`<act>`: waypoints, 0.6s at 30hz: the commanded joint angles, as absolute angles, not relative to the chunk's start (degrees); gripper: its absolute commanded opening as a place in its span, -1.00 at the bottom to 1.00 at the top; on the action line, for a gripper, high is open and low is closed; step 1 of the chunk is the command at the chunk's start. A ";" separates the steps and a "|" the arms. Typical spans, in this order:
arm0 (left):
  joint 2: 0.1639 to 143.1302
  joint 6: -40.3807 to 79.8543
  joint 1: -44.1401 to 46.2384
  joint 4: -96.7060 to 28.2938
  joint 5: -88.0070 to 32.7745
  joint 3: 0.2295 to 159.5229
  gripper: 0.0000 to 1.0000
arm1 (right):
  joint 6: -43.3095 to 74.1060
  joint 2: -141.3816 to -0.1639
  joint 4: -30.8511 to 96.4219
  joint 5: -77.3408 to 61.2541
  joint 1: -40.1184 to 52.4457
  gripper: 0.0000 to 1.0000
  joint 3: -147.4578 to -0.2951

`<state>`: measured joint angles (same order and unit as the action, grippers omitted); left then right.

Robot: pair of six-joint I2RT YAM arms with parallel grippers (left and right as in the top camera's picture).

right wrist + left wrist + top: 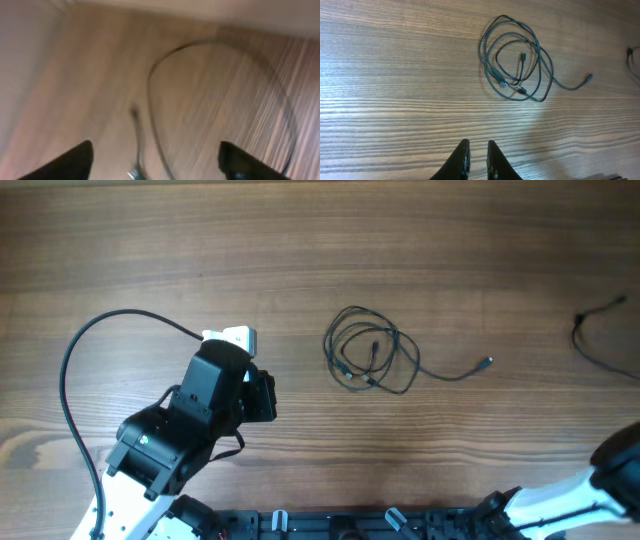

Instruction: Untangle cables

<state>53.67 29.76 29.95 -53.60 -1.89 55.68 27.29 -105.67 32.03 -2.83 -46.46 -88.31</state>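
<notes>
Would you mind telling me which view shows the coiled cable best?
Left wrist: the coiled cable is large and sharp. Overhead shows it whole but small. Right wrist shows only a blurred wire, likely another.

This is a robot test bench of the kind kept in a lab or workshop; the room beyond it is out of view. The whole scene is one bare wood-grain table (300,240). Behind the fingers, along the table's near edge, runs a black mounting rail (330,525). Both arms stand beside it. The left arm (190,420) is black on a white link, with a thick lead (64,385) arcing beside it, and the right arm (600,475) has the same colours. Ahead of the left gripper's fingers (462,160) lies a coiled cable (515,65). Between the right gripper's fingers (75,160), blurred, a second cable (150,100) rests on the same wood.
</notes>
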 commanded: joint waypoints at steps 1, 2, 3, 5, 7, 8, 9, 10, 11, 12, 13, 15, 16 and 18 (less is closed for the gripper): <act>53.74 28.75 30.15 -53.47 -2.79 56.21 -0.73 | 26.57 -107.90 33.93 -8.67 -46.52 0.75 -88.40; 53.74 28.75 30.15 -53.45 -2.79 56.21 -0.74 | 26.57 -107.85 34.63 -10.26 -46.52 0.68 -88.40; 53.76 28.73 30.15 -53.45 -2.79 56.21 -0.74 | 26.55 -107.55 35.46 -13.02 -46.52 0.62 -88.40; 53.80 28.75 30.15 -53.45 -2.79 56.21 -0.74 | 26.57 -107.35 37.06 -17.17 -46.52 0.63 -88.40; 53.80 28.73 30.15 -53.47 -2.79 56.21 -0.74 | 26.50 -107.37 38.37 -21.10 -46.52 0.72 -88.40; 53.80 28.73 30.15 -53.47 -2.79 56.21 -0.74 | 25.93 -107.37 39.35 -23.42 -46.50 0.74 -88.40; 53.80 28.73 30.15 -53.45 -2.79 56.21 -0.74 | 24.71 -107.37 40.66 -26.06 -46.39 0.75 -88.40; 53.80 28.73 30.15 -53.45 -2.79 56.21 -0.74 | 22.98 -107.37 42.13 -28.88 -46.17 0.75 -88.40; 53.80 28.73 30.15 -53.43 -2.76 56.21 -0.74 | 21.02 -107.37 43.57 -30.76 -45.89 0.75 -88.38; 53.80 28.71 30.15 -53.43 -2.79 56.21 -0.74 | 19.77 -107.37 44.69 -31.11 -45.54 0.75 -88.38; 53.80 28.71 30.15 -53.43 -2.76 56.21 -0.74 | 18.04 -107.37 46.24 -30.70 -44.82 0.70 -88.25; 53.80 28.71 30.15 -53.43 -2.76 56.21 -0.74 | 15.94 -107.37 48.05 -28.75 -43.53 0.14 -87.66; 53.80 28.71 30.15 -53.43 -2.76 56.21 -0.74 | 15.46 -107.39 48.82 -27.35 -42.81 -0.18 -87.11; 53.80 28.73 30.15 -53.43 -2.76 56.21 -0.74 | 15.46 -107.39 49.04 -25.12 -41.56 -0.91 -85.71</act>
<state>53.67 29.76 29.98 -53.60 -2.07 55.68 19.31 -107.79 48.40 -25.87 -43.94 -88.03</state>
